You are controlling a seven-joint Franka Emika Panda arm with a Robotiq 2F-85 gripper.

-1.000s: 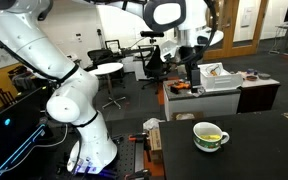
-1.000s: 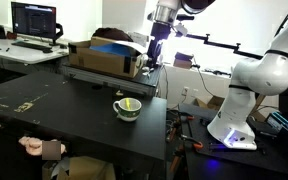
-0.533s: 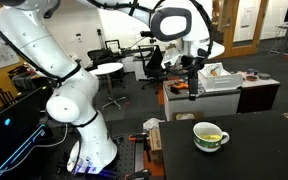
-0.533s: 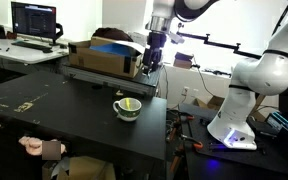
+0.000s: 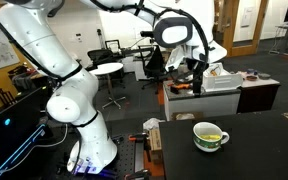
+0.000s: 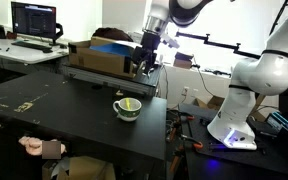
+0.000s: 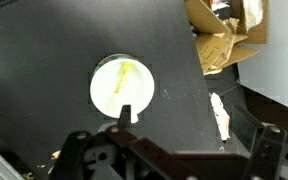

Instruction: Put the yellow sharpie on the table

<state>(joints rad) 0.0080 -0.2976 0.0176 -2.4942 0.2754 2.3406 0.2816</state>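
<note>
We find the sharpie point(image 7: 123, 77) in the mug point(image 7: 122, 86), the mug on the table point(image 6: 46, 108) near its robot-side edge, the box point(image 6: 100, 58) behind the table's far edge.

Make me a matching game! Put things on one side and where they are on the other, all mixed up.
Things:
1. yellow sharpie
2. mug
3. gripper
4. monitor

Places:
A. on the black table
B. up in the air
C. on the far desk
D. inside the mug

Pairs: 1-D, 2-A, 3-B, 4-C.
</note>
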